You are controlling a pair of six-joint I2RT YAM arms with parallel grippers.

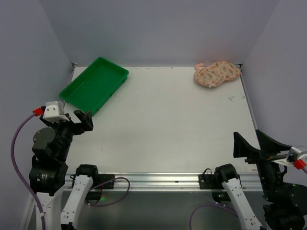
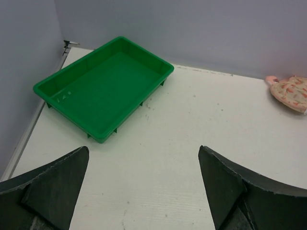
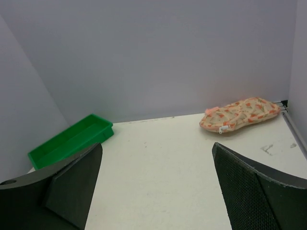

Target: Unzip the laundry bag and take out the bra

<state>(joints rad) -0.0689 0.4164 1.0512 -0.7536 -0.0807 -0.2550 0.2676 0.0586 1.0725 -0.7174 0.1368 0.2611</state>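
Observation:
The laundry bag (image 1: 216, 73) lies zipped shut at the table's far right corner, cream with orange-pink print and pink trim. It also shows in the right wrist view (image 3: 240, 114) with a white zipper pull, and at the right edge of the left wrist view (image 2: 290, 93). The bra is hidden. My left gripper (image 1: 77, 120) is open and empty at the near left, close to the green tray. My right gripper (image 1: 254, 143) is open and empty at the near right, far from the bag. The left fingers (image 2: 57, 184) and the right fingers (image 3: 254, 189) stand wide apart.
A green rectangular plastic tray (image 1: 71, 91) lies empty at the far left, also in the left wrist view (image 2: 158, 62) and the right wrist view (image 3: 48, 151). Grey walls close the table at the back and both sides. A small dark mark (image 1: 232, 99) is near the bag.

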